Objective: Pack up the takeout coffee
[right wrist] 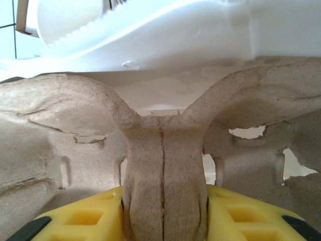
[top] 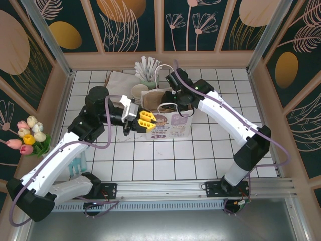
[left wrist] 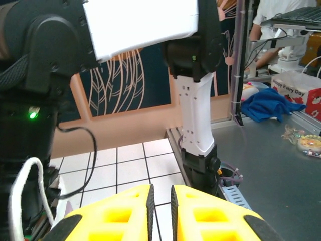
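The table is topped with white square tiles and dark grout. An aluminium rail runs along its near edge, with a grey metal surface below it. Panelled walls rise at the far, left and right edges. They are dark teal, printed with peach and ochre leaves and flowers, and set in tan frames, with aluminium posts at the far corners. Pink, white and yellow tulips sit by the left wall. In the left wrist view, a grey bench outside the enclosure carries a blue cloth.
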`<state>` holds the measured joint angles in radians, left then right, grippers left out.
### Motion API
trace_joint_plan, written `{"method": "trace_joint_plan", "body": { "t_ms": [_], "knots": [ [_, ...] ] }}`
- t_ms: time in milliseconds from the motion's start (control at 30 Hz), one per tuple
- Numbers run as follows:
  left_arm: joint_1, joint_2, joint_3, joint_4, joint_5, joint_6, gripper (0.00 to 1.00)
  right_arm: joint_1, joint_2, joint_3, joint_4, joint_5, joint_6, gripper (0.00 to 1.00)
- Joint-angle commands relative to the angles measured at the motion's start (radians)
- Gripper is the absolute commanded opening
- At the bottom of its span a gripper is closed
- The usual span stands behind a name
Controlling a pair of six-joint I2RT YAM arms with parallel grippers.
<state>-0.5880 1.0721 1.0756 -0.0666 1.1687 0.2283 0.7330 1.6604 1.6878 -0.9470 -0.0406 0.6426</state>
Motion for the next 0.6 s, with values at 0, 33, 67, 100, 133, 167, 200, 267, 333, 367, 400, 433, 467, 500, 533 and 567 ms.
{"method": "trace_joint_plan", "body": {
  "t_ms": [0, 33, 67, 100, 133, 167, 200, 267, 333, 367, 400, 433, 467, 500, 533, 567],
  "knots": [
    [-0.003, 0.031, -0.011, 0.011, -0.042, 0.001, 0.34, 0.009, 0.032, 0.028, -0.039, 0.027, 0.006, 0.39],
    [-0.004, 0.035, -0.007, 0.016, -0.153, -0.018, 0.58, 0.011, 0.033, 0.034, -0.039, 0.028, 0.003, 0.39],
    [-0.003, 0.037, -0.009, 0.028, -0.259, -0.032, 0.71, 0.012, 0.032, 0.036, -0.039, 0.028, 0.003, 0.39],
    [-0.003, 0.040, -0.012, 0.041, -0.362, -0.035, 0.78, 0.014, 0.032, 0.036, -0.036, 0.028, 0.002, 0.39],
    [-0.003, 0.044, -0.017, 0.054, -0.440, -0.028, 0.81, 0.014, 0.031, 0.035, -0.034, 0.027, -0.001, 0.39],
    [-0.003, 0.051, -0.017, 0.065, -0.479, -0.021, 0.82, 0.013, 0.030, 0.035, -0.032, 0.027, -0.003, 0.40],
    [-0.003, 0.064, -0.014, 0.078, -0.508, -0.022, 0.83, 0.015, 0.031, 0.035, -0.033, 0.028, -0.004, 0.39],
    [-0.003, 0.101, 0.007, 0.097, -0.520, -0.035, 0.84, 0.017, 0.030, 0.035, -0.031, 0.028, -0.004, 0.39],
    [-0.003, 0.140, 0.036, 0.098, -0.506, -0.046, 0.85, 0.019, 0.030, 0.035, -0.032, 0.030, -0.003, 0.39],
    [-0.003, 0.149, 0.042, 0.101, -0.501, -0.047, 0.85, 0.020, 0.027, 0.034, -0.030, 0.030, -0.003, 0.39],
    [-0.003, 0.150, 0.042, 0.107, -0.503, -0.045, 0.86, 0.020, 0.027, 0.033, -0.029, 0.031, -0.003, 0.39],
    [-0.003, 0.145, 0.035, 0.116, -0.511, -0.043, 0.87, 0.020, 0.026, 0.033, -0.029, 0.031, -0.003, 0.40],
    [-0.002, 0.134, 0.021, 0.129, -0.532, -0.042, 0.88, 0.020, 0.025, 0.032, -0.027, 0.032, -0.003, 0.39],
    [-0.003, 0.119, 0.002, 0.150, -0.555, -0.046, 0.89, 0.021, 0.023, 0.032, -0.029, 0.032, -0.004, 0.39],
    [-0.003, 0.112, -0.010, 0.163, -0.555, -0.049, 0.88, 0.022, 0.023, 0.032, -0.028, 0.032, -0.004, 0.39],
    [-0.003, 0.112, -0.012, 0.163, -0.525, -0.043, 0.83, 0.022, 0.024, 0.032, -0.027, 0.031, -0.006, 0.39]
  ]
}}
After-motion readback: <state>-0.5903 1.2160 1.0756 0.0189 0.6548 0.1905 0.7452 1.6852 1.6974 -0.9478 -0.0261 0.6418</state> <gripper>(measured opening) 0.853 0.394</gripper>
